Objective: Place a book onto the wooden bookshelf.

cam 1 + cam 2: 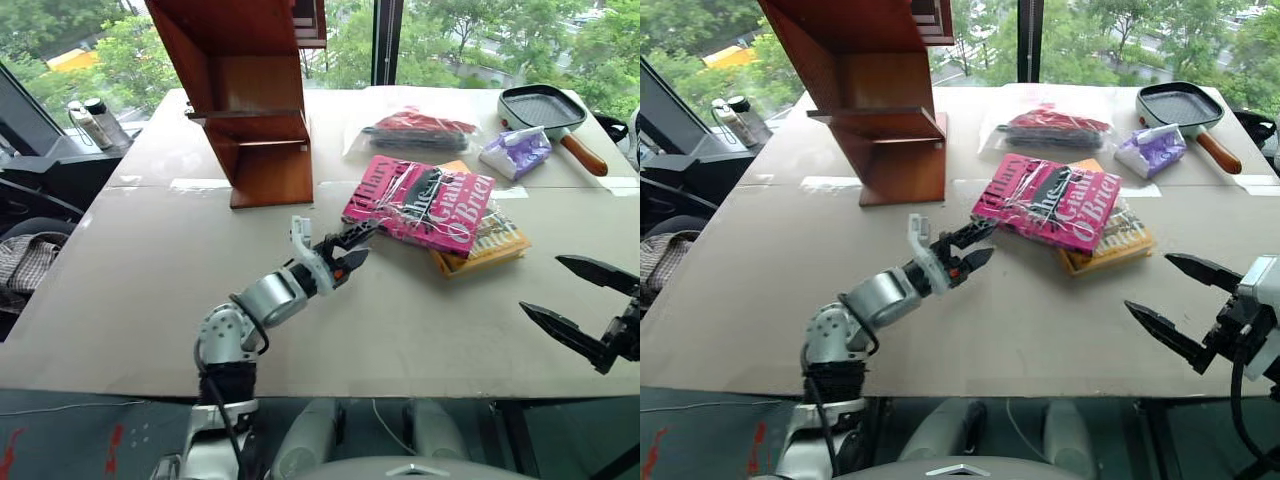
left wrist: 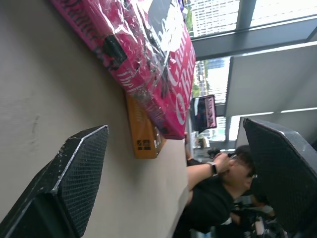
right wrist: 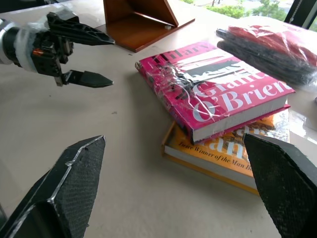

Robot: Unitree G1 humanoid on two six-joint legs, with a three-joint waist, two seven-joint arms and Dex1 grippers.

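Our left gripper (image 1: 352, 246) reaches toward the book (image 1: 420, 203), fingers spread, just short of its near corner. The book lies flat on a yellow book (image 1: 490, 245) on the worktop (image 1: 150, 270), right of the bookshelf (image 1: 255, 100). Our right gripper (image 1: 580, 300) hangs well apart, fingers spread and empty.

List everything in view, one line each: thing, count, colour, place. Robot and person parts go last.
book: 1, magenta-pink, plastic-wrapped, lying on the yellow-orange book.
yellow-orange book: 1, under it, on the table.
wooden bookshelf: 1, reddish-brown, far left of the table.
table: 1, beige.
bagged red and black item: 1, beyond the books.
purple packet: 1, far right.
grill pan: 1, black, wooden handle, far right.
bottles: 2, off the table's left.
left gripper: open, by the pink book's near-left corner.
right gripper: open, near right edge.
person: 1, black top, past the books.
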